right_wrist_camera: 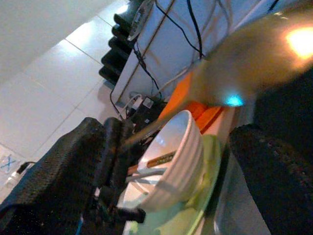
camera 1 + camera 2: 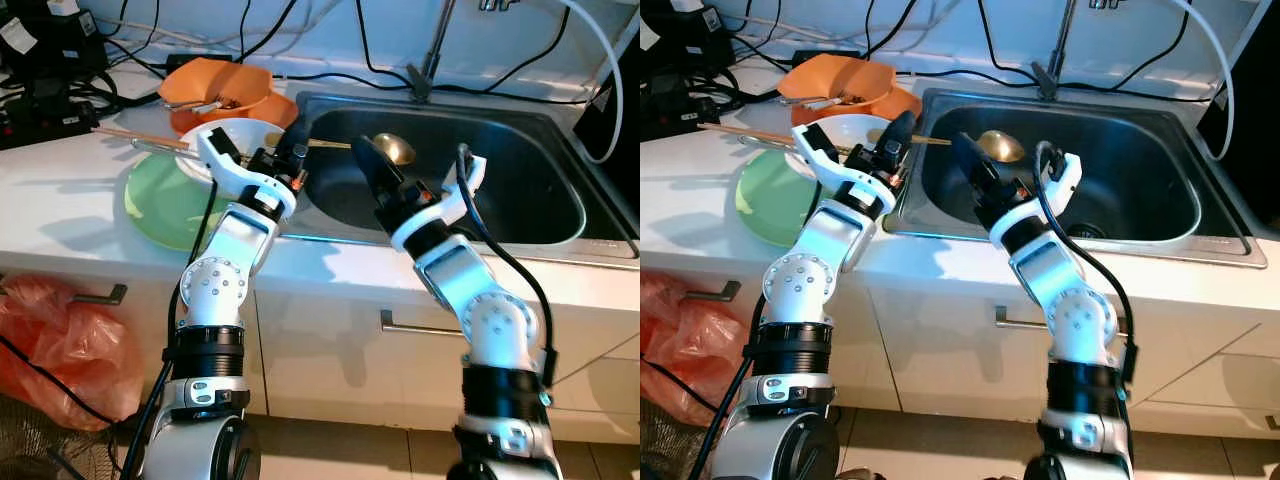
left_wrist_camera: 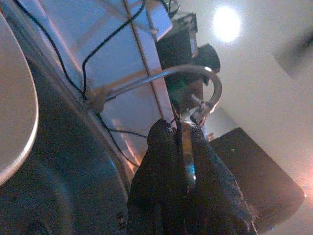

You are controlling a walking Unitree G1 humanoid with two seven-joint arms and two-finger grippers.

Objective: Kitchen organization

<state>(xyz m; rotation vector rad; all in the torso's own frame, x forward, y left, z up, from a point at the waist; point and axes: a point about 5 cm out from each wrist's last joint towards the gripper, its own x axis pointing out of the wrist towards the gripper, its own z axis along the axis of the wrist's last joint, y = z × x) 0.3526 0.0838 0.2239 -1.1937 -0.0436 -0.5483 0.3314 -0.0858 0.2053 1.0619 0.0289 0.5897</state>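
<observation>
A gold spoon (image 2: 395, 148) hangs level over the near left part of the steel sink (image 2: 520, 190). Its thin handle runs left into my left gripper (image 2: 292, 158), which is shut on it at the sink's left rim. The left wrist view shows the handle (image 3: 186, 147) pinched between the black fingers. My right gripper (image 2: 405, 168) is open over the sink just below the spoon's bowl (image 1: 244, 63), its fingertips short of it. A white bowl (image 2: 235, 140) with chopsticks across it sits on a green plate (image 2: 160, 205) beside the left arm.
Orange bowls (image 2: 225, 90) stand behind the white bowl. The faucet (image 2: 430, 50) rises at the sink's back edge. Black cables and a power strip (image 2: 45, 110) crowd the back left counter. A red plastic bag (image 2: 70, 340) hangs by the cabinet below.
</observation>
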